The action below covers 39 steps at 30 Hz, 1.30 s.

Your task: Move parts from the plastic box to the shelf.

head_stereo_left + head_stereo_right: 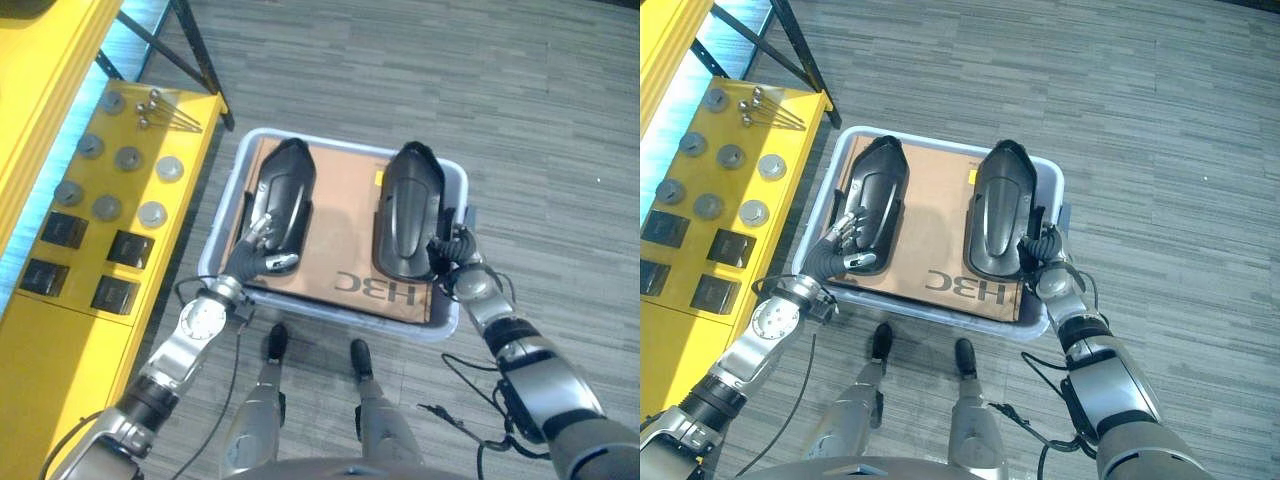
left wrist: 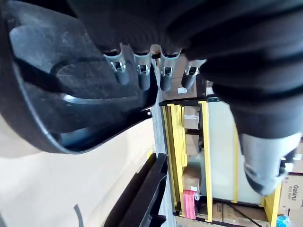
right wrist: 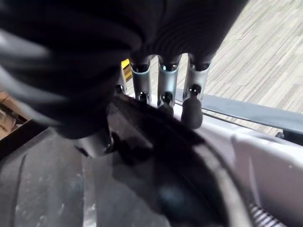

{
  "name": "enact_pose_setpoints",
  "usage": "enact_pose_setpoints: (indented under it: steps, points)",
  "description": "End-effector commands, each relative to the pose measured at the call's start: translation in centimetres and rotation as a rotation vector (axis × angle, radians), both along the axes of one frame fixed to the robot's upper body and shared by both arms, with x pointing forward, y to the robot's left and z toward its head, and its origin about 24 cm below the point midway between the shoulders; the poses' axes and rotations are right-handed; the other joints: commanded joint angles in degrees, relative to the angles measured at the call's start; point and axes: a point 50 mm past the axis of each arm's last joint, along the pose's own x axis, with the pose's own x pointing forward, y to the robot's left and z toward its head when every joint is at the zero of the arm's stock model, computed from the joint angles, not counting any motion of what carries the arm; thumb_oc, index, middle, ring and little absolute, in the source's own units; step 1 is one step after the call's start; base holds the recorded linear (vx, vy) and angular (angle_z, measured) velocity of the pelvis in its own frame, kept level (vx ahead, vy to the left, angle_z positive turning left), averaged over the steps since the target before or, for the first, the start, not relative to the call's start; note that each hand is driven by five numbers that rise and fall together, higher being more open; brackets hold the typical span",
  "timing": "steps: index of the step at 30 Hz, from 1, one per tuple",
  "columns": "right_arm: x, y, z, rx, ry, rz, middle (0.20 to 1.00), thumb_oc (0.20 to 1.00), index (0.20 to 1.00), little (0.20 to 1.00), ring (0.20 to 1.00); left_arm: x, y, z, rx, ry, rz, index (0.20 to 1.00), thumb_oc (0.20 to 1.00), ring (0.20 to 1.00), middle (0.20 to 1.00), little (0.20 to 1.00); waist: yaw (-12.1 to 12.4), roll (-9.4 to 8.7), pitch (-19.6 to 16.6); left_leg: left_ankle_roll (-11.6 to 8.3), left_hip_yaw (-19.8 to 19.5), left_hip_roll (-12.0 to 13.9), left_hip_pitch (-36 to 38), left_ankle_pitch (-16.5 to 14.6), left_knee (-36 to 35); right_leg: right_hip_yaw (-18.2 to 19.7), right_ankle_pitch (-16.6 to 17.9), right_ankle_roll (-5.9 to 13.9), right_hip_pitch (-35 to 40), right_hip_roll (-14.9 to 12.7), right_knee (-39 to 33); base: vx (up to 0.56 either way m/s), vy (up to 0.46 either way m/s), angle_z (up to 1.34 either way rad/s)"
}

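A grey plastic box (image 1: 457, 182) lined with brown cardboard (image 1: 345, 215) stands on the floor and holds two long black moulded parts side by side. My left hand (image 1: 258, 248) sits on the near end of the left part (image 1: 287, 190). Its fingers (image 2: 142, 78) are spread over that part. My right hand (image 1: 452, 250) is at the near right side of the right part (image 1: 408, 205). Its closing fingers (image 3: 191, 111) touch the part's edge (image 3: 142, 179) next to the box wall (image 3: 265, 156).
The yellow shelf (image 1: 60, 340) runs along the left, close to the box. On it lie several grey discs (image 1: 128, 158), black square blocks (image 1: 130, 247) and a few bolts (image 1: 160, 112). Grey plank floor (image 1: 540, 110) spreads to the right and beyond.
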Motion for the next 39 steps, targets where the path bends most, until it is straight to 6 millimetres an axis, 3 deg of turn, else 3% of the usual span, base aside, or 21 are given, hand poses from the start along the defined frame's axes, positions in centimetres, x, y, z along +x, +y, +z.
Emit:
enact_pose_setpoints:
  steps: [1,8,12,14,16,18,20,25,34,36,39]
  points:
    - [-1.8,0.1,-1.4,-0.046,0.028,0.078,0.200,0.200,0.200,0.200,0.200,-0.1,1.8,1.6,-0.006,-0.095,0.041,1.000,1.000,1.000,1.000,1.000,0.45,-3.09,-3.92,0.54,2.14,-0.05,3.30,-9.34,-0.29,0.47,-5.94,-0.82,1.18,-0.33,-0.27,0.06,-0.011,0.01]
    - [-4.0,-2.5,0.1,-0.189,-0.041,0.075,0.200,0.200,0.200,0.200,0.200,-0.2,3.0,2.1,0.021,-0.128,0.081,1.000,1.000,1.000,1.000,1.000,-0.85,-3.97,-6.95,0.80,2.86,0.63,8.84,-11.33,-0.29,0.04,-7.48,-0.61,6.30,-1.15,-0.27,0.05,-0.004,-0.01]
    - [-4.6,-3.5,4.6,-0.369,-0.210,0.102,0.200,0.200,0.200,0.200,0.200,0.1,3.0,3.0,0.001,-0.165,0.086,1.000,1.000,1.000,1.000,1.000,-2.16,-4.81,-9.98,1.21,4.41,1.33,14.03,-13.18,-0.29,1.02,-8.27,-0.50,10.48,-1.76,-0.27,0.01,-0.002,-0.07]
    - [-4.6,-3.4,5.5,-0.390,-0.247,0.107,0.200,0.200,0.200,0.200,0.200,0.2,2.7,3.1,-0.008,-0.163,0.077,1.000,1.000,1.000,1.000,1.000,-2.30,-4.90,-10.36,1.28,4.77,1.42,14.94,-13.47,-0.29,1.24,-8.34,-0.51,11.13,-1.84,-0.27,0.02,-0.010,-0.26]
    - [-4.8,-2.6,8.7,-0.477,-0.380,0.148,0.200,0.200,0.200,0.200,0.200,0.5,1.8,3.1,-0.033,-0.146,0.043,1.000,1.000,1.000,1.000,1.000,-2.85,-5.10,-11.67,1.37,5.62,1.75,16.96,-13.63,-0.29,2.10,-8.19,-0.57,12.79,-2.11,-0.27,0.02,-0.025,-0.28]
    - [-4.9,-2.6,8.7,-0.478,-0.379,0.146,0.200,0.200,0.200,0.200,0.200,0.5,1.7,3.0,-0.034,-0.146,0.041,1.000,1.000,1.000,1.000,1.000,-2.70,-5.09,-11.54,1.37,5.68,1.76,17.15,-13.68,-0.29,2.16,-8.21,-0.57,12.95,-2.11,-0.27,0.01,-0.013,-0.18]
    - [-5.4,-1.4,11.3,-0.564,-0.513,0.175,0.200,0.200,0.200,0.200,0.200,0.8,0.3,2.3,-0.062,-0.102,-0.001,1.000,1.000,1.000,1.000,1.000,-3.72,-5.07,-12.96,1.38,6.47,2.15,19.02,-14.31,-0.29,2.83,-8.58,-0.64,14.56,-2.31,-0.27,0.04,-0.024,-0.06]
    - [-6.6,1.5,13.3,-0.598,-0.695,0.232,0.200,0.200,0.200,0.200,0.200,1.6,-2.5,0.1,-0.141,0.034,-0.031,1.000,1.000,1.000,1.000,1.000,-5.27,-4.71,-14.69,1.27,7.26,2.69,22.01,-15.31,-0.29,3.54,-9.15,-0.92,16.86,-2.30,-0.24,0.06,-0.023,-0.11]
    - [-6.9,6.6,13.8,-0.518,-0.834,0.390,0.200,0.200,0.200,0.200,0.200,2.0,-5.0,-0.8,-0.225,0.106,-0.018,1.000,1.000,1.000,1.000,1.000,-6.00,-4.10,-15.00,1.18,8.05,3.17,23.87,-15.59,-0.29,4.22,-9.36,-1.20,18.06,-2.08,-0.06,0.02,-0.013,-0.09]
    - [-6.7,8.3,13.6,-0.477,-0.859,0.446,0.200,0.200,0.200,0.200,0.200,2.1,-6.0,-0.3,-0.286,0.116,-0.043,1.000,1.000,1.000,1.000,1.000,-6.10,-3.88,-14.99,1.12,8.13,3.27,24.48,-15.63,-0.29,4.13,-9.49,-1.27,18.62,-2.10,-0.04,0.00,0.000,0.00]
    - [-6.4,9.2,13.6,-0.456,-0.865,0.477,0.200,0.200,0.200,0.200,0.200,2.0,-6.5,0.0,-0.327,0.124,-0.058,1.000,1.000,1.000,1.000,1.000,-6.14,-3.76,-14.95,1.06,8.14,3.32,24.72,-15.67,-0.29,4.00,-9.56,-1.28,18.90,-2.14,-0.05,0.00,0.000,0.00]
